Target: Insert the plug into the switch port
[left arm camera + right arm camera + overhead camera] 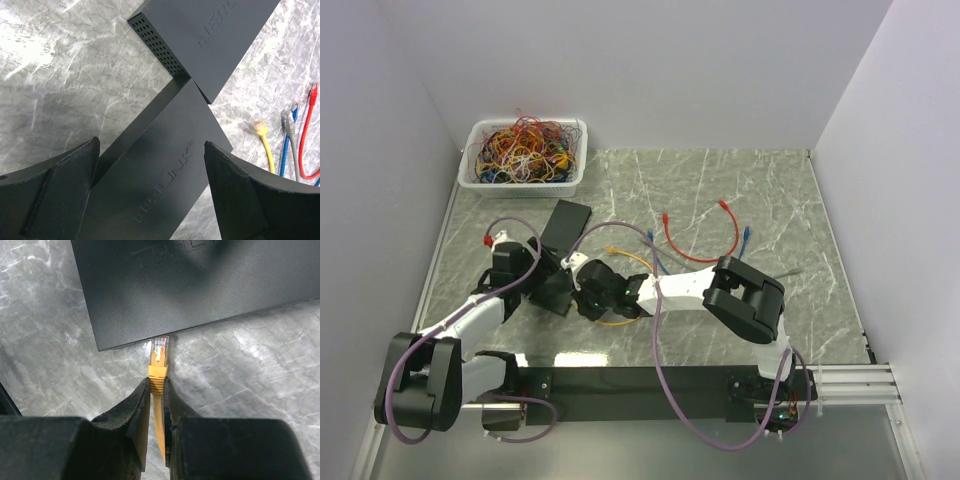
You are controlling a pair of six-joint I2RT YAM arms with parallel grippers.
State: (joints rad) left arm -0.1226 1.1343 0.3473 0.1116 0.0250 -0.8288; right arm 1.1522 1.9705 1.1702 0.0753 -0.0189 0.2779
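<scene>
Marble table (75,75); TP-LINK switch (160,170) at yellow plug (159,357), other switch (210,40) MERC

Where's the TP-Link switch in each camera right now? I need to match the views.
Top external: TP-Link switch left of centre, between left pincer and right pincer.
Left wrist: switch lower centre, between the open fingers.
Right wrist: switch across the top, yellow plug at its edge.
Shared landmark: the yellow cable, visible in all three.
</scene>
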